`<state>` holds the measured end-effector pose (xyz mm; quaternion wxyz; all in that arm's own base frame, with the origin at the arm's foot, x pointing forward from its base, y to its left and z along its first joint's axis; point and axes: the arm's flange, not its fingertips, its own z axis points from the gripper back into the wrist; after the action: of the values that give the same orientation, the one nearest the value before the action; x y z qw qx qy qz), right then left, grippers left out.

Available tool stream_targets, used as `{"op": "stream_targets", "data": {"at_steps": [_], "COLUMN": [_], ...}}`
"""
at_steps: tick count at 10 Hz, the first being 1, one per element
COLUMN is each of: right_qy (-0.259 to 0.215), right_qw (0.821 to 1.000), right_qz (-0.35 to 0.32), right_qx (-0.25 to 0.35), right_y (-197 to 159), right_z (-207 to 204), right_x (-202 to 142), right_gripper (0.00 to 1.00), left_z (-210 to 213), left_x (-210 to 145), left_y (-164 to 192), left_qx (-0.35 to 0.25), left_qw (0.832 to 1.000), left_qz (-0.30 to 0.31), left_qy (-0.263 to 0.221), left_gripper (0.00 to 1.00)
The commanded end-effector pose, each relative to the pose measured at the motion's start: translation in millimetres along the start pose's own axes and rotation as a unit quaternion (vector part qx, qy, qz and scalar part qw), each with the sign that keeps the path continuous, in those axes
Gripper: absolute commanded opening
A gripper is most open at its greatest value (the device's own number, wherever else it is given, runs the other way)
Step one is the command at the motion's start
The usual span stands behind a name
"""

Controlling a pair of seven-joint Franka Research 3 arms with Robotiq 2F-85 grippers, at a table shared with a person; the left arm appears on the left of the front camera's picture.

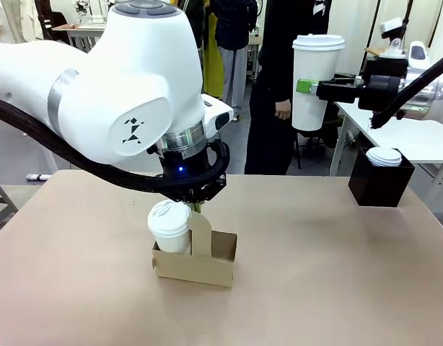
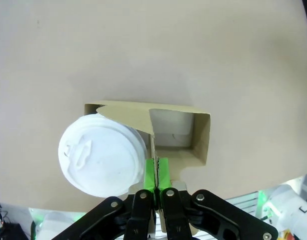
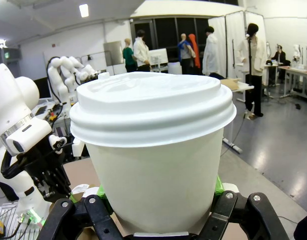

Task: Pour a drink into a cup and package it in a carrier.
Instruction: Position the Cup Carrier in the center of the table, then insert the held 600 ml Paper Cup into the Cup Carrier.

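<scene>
I'm starting at the left of the front view. The left arm is filling the upper left and reaching down over the table, and the left gripper is hanging straight down onto the carrier. That carrier is sitting a little left of centre, low in the frame. The seated cup, lid on, is standing upright in the carrier's left-hand hole, just beside the gripper.

In the left wrist view, the left gripper is pinching the upright handle tab of the carrier. The jaws are pressing almost together, with the thin card between the green pads. The seated cup is lying just left of the jaws and outside them. I can't tell whether its lid is touching the pad. The other hole is sitting up and to the right of the jaws.

Moving right in the front view, a person is standing beyond the table. Just to their right, the right gripper is holding the raised cup upright in the upper right, high above the table.

In the right wrist view, the raised cup is sitting squarely inside the right gripper. The jaws are spread to the cup's width and clamping the middle of its body.

At the far right of the front view, the black box is resting on the table with a stack of lids in it.
</scene>
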<state>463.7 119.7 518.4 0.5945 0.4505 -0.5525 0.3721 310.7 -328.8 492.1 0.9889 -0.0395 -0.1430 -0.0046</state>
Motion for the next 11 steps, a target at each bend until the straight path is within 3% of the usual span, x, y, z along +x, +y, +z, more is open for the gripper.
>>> {"op": "stream_targets", "data": {"at_steps": [1, 4, 5, 6, 7, 9, 10, 11], "right_qy": [-0.003, -0.003, -0.003, -0.003, -0.003, 0.011, 0.019, 0.019], "right_qw": [1.0, 1.0, 1.0, 1.0, 1.0, 0.999, 0.997, 0.994], "right_qz": [0.004, 0.004, 0.004, 0.004, 0.004, -0.011, -0.019, -0.043], "right_qx": [-0.004, -0.004, -0.004, -0.004, -0.004, 0.036, 0.068, 0.099], "right_y": [-2, -2, -2, -2, -2, -9, -15, -20], "right_z": [-3, -3, -3, -3, -3, -2, -5, -12], "right_x": [5, 5, 5, 5, 5, -15, -32, -51], "right_gripper": [0.8, 0.8, 0.8, 0.8, 0.8, 0.8, 0.8, 0.8], "left_z": [-1, -1, 0, 7, 14, 44, 59, 75], "left_x": [-3, -3, 0, 6, 9, 20, 24, 30], "left_y": [5, 5, 1, 7, 10, 24, 34, 46], "left_qx": [-0.005, -0.005, 0.0, -0.005, -0.016, -0.039, -0.044, -0.058], "left_qw": [1.0, 1.0, 1.0, 1.0, 1.0, 0.999, 0.998, 0.995], "left_qz": [-0.003, -0.003, 0.001, 0.0, -0.006, -0.029, -0.043, -0.072], "left_qy": [-0.001, -0.001, 0.0, -0.001, 0.006, 0.02, 0.008, 0.021], "left_gripper": [0.02, 0.02, 0.62, 0.61, 1.0, 1.0, 0.85, 0.95]}}
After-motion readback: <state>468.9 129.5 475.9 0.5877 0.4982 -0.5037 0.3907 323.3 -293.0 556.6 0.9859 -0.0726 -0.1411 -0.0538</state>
